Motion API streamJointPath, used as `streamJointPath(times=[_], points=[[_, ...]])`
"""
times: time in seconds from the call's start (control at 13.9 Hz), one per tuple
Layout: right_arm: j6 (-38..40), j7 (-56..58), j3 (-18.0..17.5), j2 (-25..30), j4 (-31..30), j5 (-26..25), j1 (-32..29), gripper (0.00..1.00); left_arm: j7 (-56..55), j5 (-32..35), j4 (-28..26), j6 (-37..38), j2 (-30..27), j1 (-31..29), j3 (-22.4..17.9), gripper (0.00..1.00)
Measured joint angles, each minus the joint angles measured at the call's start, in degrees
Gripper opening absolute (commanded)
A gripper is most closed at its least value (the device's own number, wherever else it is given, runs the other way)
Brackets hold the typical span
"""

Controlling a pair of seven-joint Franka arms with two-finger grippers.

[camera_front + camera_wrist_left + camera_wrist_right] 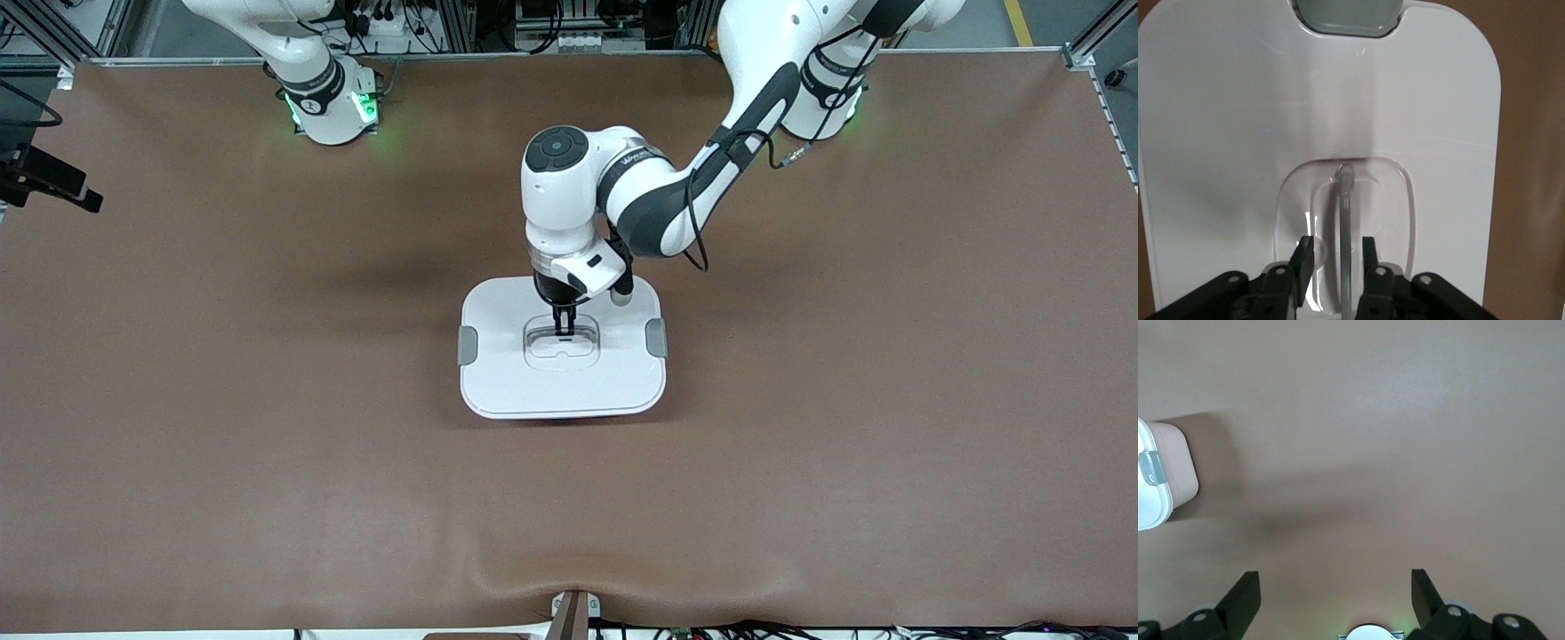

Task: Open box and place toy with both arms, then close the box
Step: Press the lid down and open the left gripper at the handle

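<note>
The box (562,391) stands in the middle of the table with its white lid on and a grey clip (468,345) at each end. My left gripper (564,327) is down in the lid's recess. In the left wrist view the left gripper (1337,257) is open, one finger on each side of the raised grey handle (1346,200), with gaps showing. One clip (1346,17) shows at the lid's edge. My right gripper (1336,587) is open and empty over bare table; the box's pale pink wall (1175,463) shows at that view's edge. The toy is out of view.
The brown mat (267,444) covers the whole table. The right arm (311,80) waits up by its base. A black device (49,182) sits at the table's edge at the right arm's end. The mat bulges near the front edge (569,582).
</note>
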State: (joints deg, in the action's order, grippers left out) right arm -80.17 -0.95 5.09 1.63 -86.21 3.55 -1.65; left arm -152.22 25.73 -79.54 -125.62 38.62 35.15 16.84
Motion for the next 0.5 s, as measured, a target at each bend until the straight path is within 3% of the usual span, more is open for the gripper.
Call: streamJointPath(times=[0.5], points=[[0.0,0.0,0.0,0.0,0.0,0.0,0.0,1.0,0.8,0.1,0.9,1.6,-1.4,-0.1,0.0,1.0]])
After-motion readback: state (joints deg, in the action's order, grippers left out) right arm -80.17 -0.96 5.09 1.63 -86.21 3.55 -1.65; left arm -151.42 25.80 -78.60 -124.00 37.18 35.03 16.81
